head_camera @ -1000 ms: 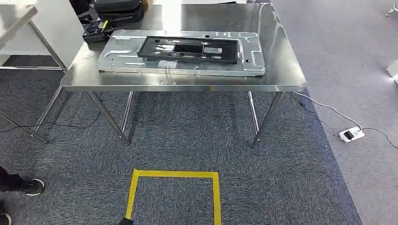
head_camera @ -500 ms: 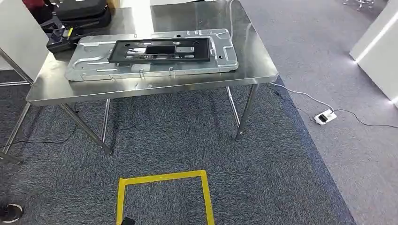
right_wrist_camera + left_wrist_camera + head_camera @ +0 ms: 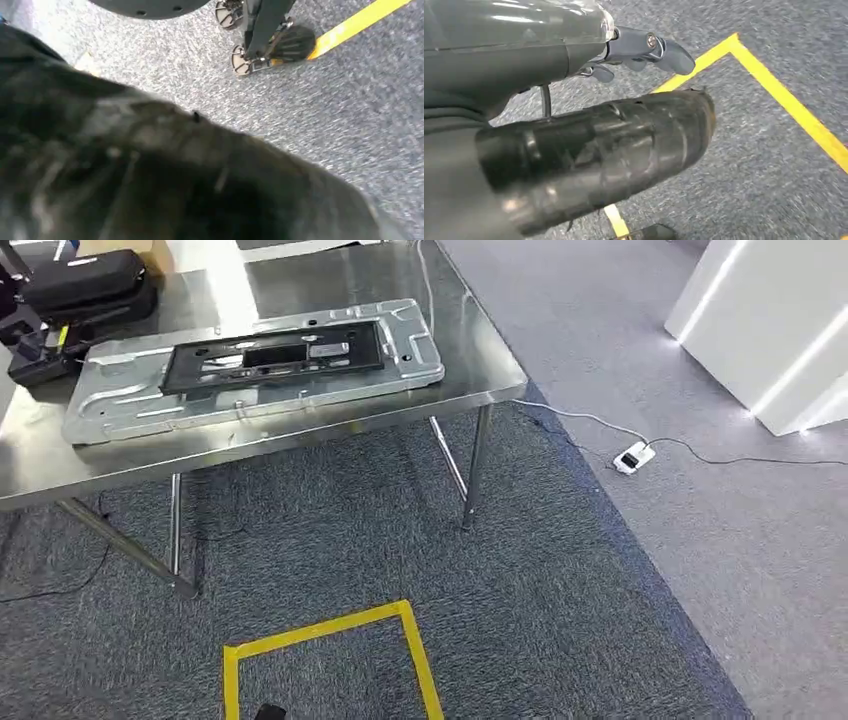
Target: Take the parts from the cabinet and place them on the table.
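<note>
A steel table (image 3: pixel 478 370) stands at the upper left of the head view. On it lies a large silver sheet-metal panel (image 3: pixel 110 405) with a black frame part (image 3: pixel 270 355) on top. A white cabinet (image 3: pixel 770 330) shows its lit corner at the far right, across grey floor. In the left wrist view my left hand (image 3: pixel 639 47) hangs over the carpet, its fingers loosely apart and holding nothing.
A black case (image 3: pixel 80 290) and a black device (image 3: pixel 40 345) sit at the table's far left. A white power strip (image 3: pixel 632 457) with its cable lies on the floor right of the table. Yellow tape (image 3: pixel 320 635) marks a square on the carpet.
The camera has turned to the right: the table has slid toward the upper left and the white cabinet has come into view on the right. The parts on the table have not moved.
</note>
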